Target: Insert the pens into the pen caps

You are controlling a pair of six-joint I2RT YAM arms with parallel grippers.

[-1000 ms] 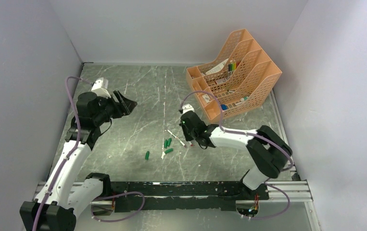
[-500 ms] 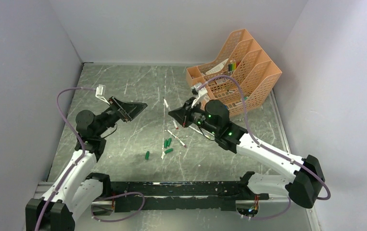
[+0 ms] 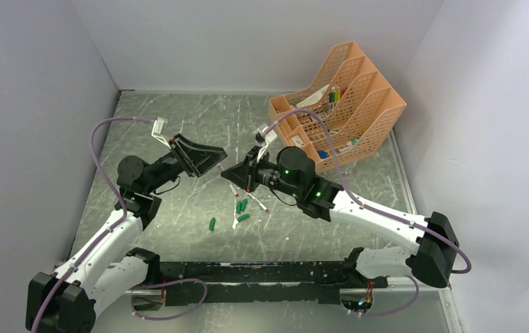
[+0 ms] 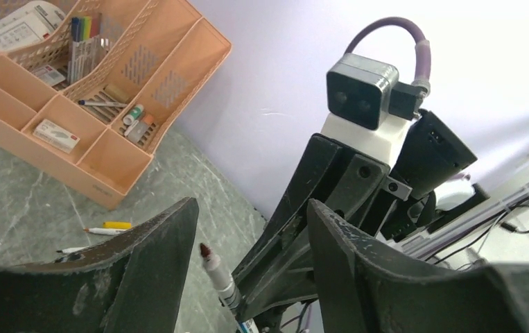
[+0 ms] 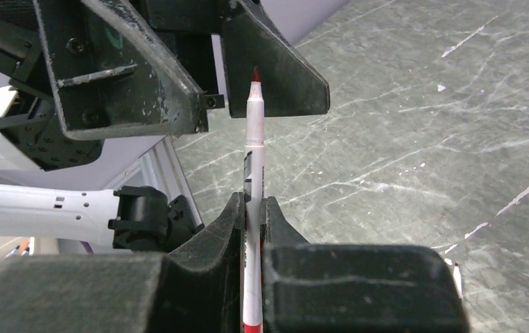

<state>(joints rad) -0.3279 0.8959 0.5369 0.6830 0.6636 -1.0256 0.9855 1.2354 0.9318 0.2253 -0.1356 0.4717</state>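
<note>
My right gripper [image 3: 227,171] [image 5: 253,201] is shut on a white pen [image 5: 254,139] with a red tip, held above the table and pointing at my left gripper. My left gripper [image 3: 214,154] [image 4: 251,208] is open and empty, and the pen's tip [image 4: 206,251] sits between its fingers [image 5: 275,83] without touching them. Several dark green caps [image 3: 241,206] lie loose on the table below, one more [image 3: 212,223] a little to the left. Another white pen [image 3: 255,199] lies beside the caps.
An orange desk organiser [image 3: 348,104] [image 4: 102,149] stands at the back right, holding coloured markers and small boxes. Two loose pens [image 4: 105,227] lie on the table in front of it. Grey walls close in on the left, right and back.
My right gripper rose from the table with the pen and swung left. My left gripper swung right and up. The two now face each other closely above the caps.
</note>
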